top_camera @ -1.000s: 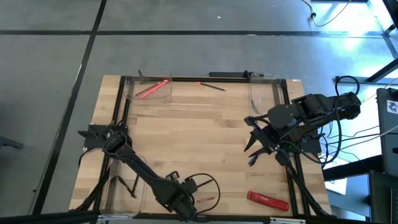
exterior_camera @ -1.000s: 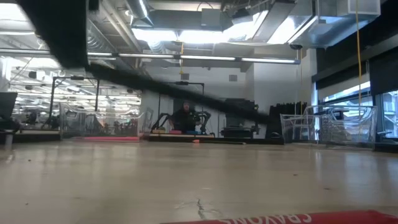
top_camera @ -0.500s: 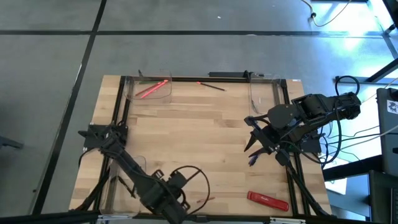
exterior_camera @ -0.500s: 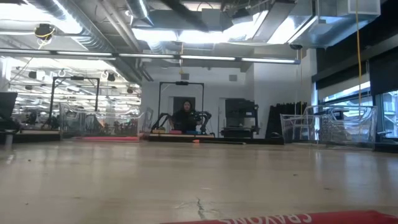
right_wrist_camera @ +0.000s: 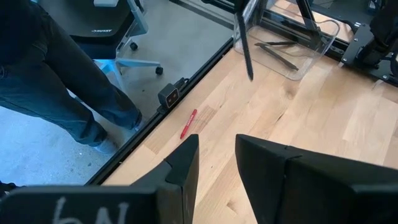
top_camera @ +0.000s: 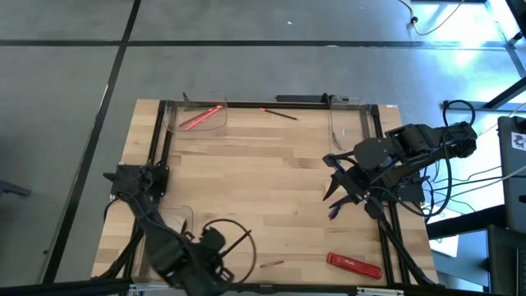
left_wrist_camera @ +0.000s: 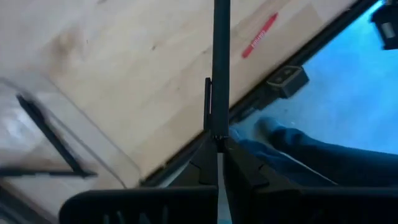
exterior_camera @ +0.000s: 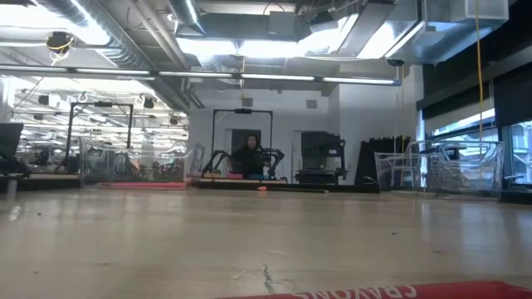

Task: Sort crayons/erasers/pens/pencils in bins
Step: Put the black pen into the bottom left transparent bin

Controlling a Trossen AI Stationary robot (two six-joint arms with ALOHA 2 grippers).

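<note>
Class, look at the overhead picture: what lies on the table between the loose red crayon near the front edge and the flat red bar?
Nothing. In the high view the stretch of wooden table between the crayon and the red bar is bare.

I see 1 wooden table carrying 3 clear bins, 1 loose red crayon near the front edge, and 1 flat red bar. 1 thin dark pencil lies at the far edge.

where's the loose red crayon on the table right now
In the high view the loose crayon lies near the table's front edge, between the left claw and the flat red bar.
</note>
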